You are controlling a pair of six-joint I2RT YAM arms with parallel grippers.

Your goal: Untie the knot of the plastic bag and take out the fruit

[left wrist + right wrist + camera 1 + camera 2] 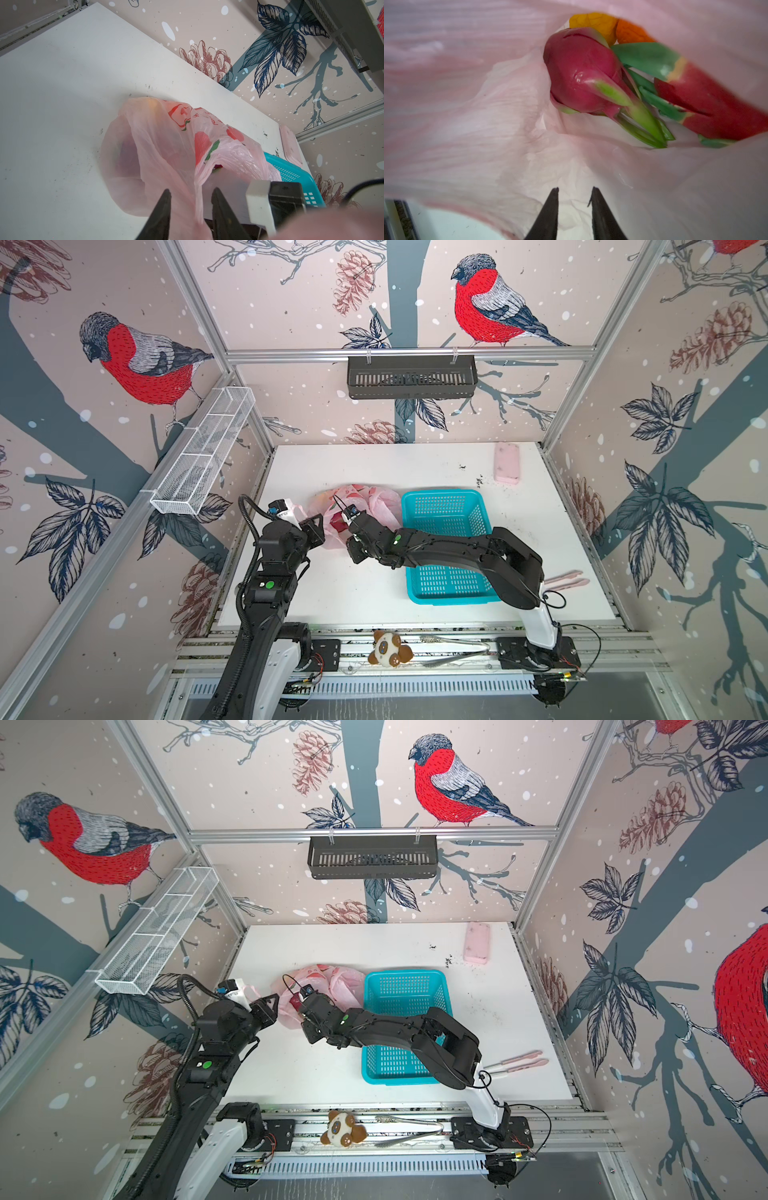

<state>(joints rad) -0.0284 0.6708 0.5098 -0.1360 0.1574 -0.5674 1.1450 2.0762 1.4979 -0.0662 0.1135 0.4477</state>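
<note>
1. The plastic bag point(374, 495) lay on the white table point(353, 597), just beside the blue basket point(440, 492). Its mouth gaped toward the arms, and no tied knot showed.
2. The left gripper point(191, 192) had its fingers narrowly apart, with a strand of the bag's film running between them. I could not tell whether they pinched it.
3. The right gripper point(574, 190) sat inside the bag's mouth, its fingers narrowly apart and empty. It pointed at the nearer dragon fruit point(579, 79). A second dragon fruit point(716, 108) lay beside that one, with a yellow fruit point(593, 20) and an orange fruit point(631, 31) behind.
4. The film looked thin, soft and slippery, likely to crumple and drag. The dragon fruit seemed firm, glossy and fairly heavy. It would be best held across its body, since the green scales would bend, and that would need wider fingers.
</note>
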